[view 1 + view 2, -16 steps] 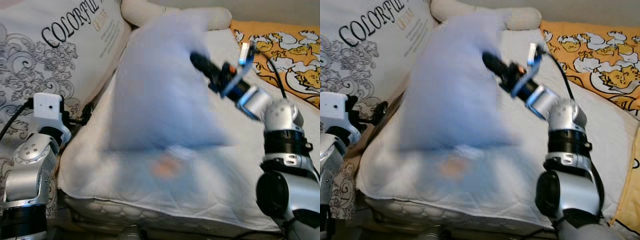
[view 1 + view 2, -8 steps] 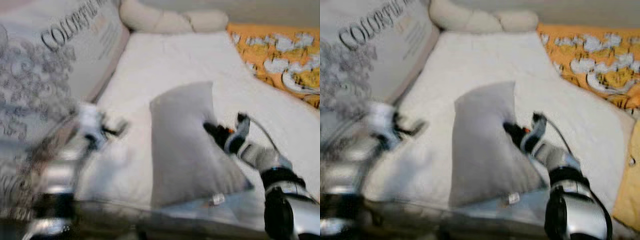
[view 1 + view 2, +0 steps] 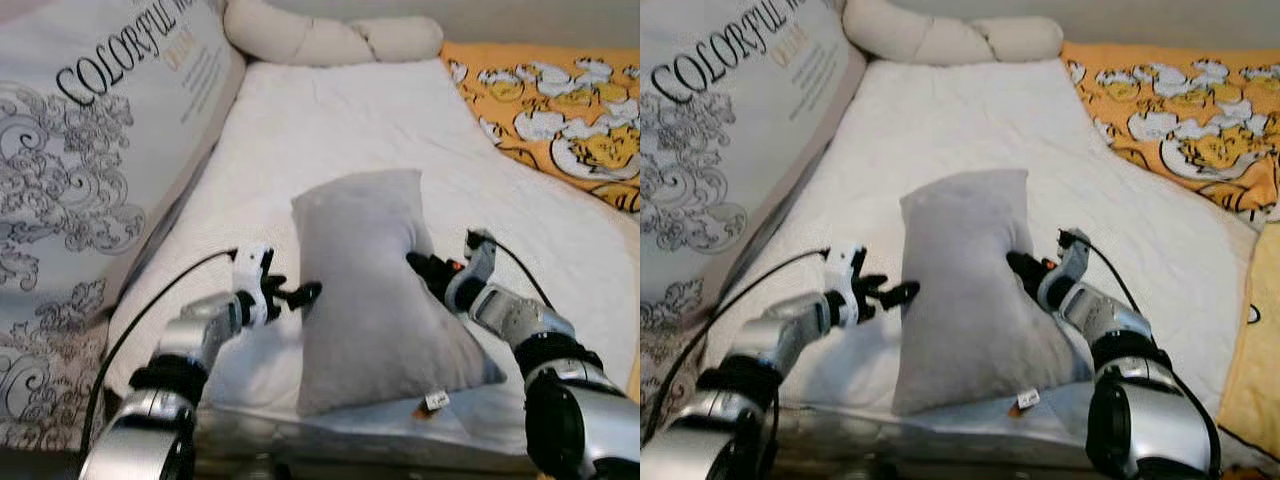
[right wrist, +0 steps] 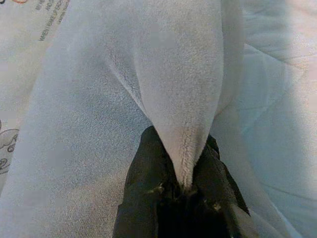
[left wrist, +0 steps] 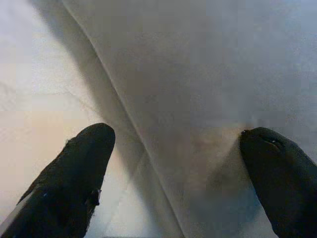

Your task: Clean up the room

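Both claws now at pillow (image 3: 370,290); left claw (image 3: 300,296) arrived.

The grey pillow (image 3: 375,290) stands on the near part of the white mattress (image 3: 350,110) and blocks the middle, between the 2 grippers. The far mattress behind it is open up to the cream bolster (image 3: 330,38). On the left, the printed cushion (image 3: 90,150) walls the passage. On the right, the orange duck-print blanket (image 3: 560,110) borders the open strip.
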{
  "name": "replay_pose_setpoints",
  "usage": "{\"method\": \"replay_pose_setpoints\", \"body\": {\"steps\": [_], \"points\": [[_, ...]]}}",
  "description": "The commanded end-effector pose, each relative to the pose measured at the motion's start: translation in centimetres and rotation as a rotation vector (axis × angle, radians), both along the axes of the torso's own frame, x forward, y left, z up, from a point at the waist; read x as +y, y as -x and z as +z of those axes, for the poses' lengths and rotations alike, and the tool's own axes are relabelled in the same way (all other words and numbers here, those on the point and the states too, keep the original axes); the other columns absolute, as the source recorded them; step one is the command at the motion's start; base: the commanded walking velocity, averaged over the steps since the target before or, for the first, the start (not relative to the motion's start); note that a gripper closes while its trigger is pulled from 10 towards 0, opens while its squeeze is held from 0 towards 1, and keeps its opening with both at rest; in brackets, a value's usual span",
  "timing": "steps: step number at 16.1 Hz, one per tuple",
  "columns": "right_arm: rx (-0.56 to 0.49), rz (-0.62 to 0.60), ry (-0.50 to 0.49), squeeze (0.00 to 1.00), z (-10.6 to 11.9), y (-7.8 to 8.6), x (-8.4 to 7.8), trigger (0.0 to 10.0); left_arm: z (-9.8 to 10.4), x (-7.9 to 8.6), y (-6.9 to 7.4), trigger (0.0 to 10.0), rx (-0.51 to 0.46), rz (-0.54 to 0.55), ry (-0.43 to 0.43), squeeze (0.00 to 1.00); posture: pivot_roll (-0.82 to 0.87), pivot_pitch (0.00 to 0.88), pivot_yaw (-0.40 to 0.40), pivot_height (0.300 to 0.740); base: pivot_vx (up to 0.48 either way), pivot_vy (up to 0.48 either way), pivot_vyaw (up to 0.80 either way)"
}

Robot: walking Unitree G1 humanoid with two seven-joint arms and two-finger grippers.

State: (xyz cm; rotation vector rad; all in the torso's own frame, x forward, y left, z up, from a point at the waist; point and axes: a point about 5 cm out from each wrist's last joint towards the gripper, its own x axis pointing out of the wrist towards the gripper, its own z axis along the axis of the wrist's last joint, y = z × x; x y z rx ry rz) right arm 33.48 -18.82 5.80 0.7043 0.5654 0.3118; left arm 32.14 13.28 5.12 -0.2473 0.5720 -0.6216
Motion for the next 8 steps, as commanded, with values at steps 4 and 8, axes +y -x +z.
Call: {"method": "replay_pose_setpoints", "body": {"steps": [4,8], "points": [[0.034,0.042,0.007,0.0,-0.8,0.5,0.8,0.0,-0.1,-3.1,-0.5,10.0,0.027,-0.067,0.086,1.0,-0.07,0.0,0.057,0.74,0.0,0.0,0.0],[0.025,0.071,-0.016,0.0,-0.7,0.5,1.2,0.0,-0.3,-6.3,0.5,10.0,0.052,-0.214,0.223,1.0,-0.1,0.0,0.063,0.74,0.0,0.0,0.0]]}}
